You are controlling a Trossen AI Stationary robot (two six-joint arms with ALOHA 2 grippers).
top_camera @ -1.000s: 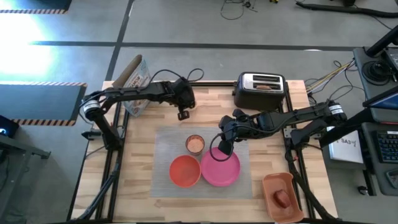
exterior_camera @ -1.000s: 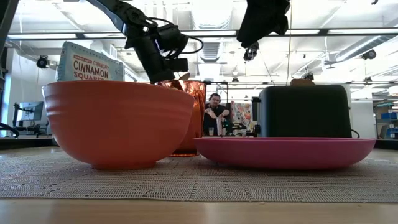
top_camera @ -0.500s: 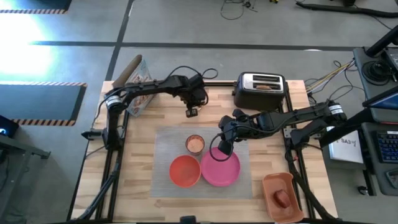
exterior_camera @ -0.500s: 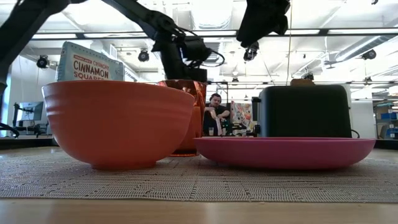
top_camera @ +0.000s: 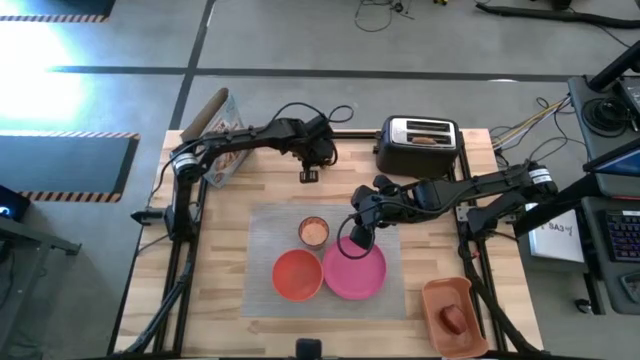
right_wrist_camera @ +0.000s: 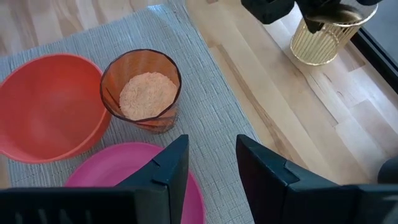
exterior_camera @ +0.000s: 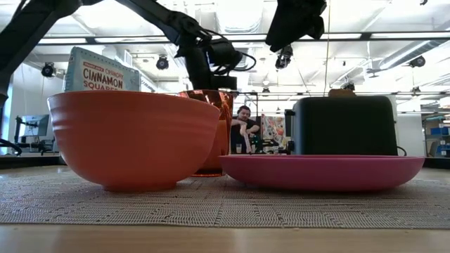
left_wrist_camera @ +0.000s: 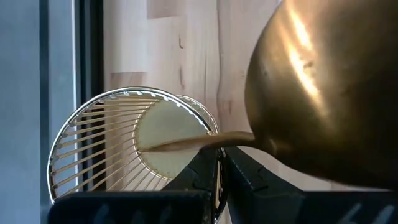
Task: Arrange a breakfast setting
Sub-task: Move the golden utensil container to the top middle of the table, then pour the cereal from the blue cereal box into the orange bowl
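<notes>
Gold metal spoon (left_wrist_camera: 311,93) is pinched by its handle in the left gripper (left_wrist_camera: 219,168), above a gold wire holder (left_wrist_camera: 93,149) near the wooden table's (top_camera: 225,250) far edge. Grey woven mat (top_camera: 262,230) at the table's middle carries a red-orange bowl (top_camera: 297,274), round pink plate (top_camera: 360,278) and small orange cup (top_camera: 314,232). The right gripper (right_wrist_camera: 208,163), fingers spread and empty, hovers over the plate's far edge

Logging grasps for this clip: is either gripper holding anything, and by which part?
The left gripper pinches the gold spoon by its thin handle, above the gold wire holder. The right gripper, over the pink plate, holds nothing.
</notes>
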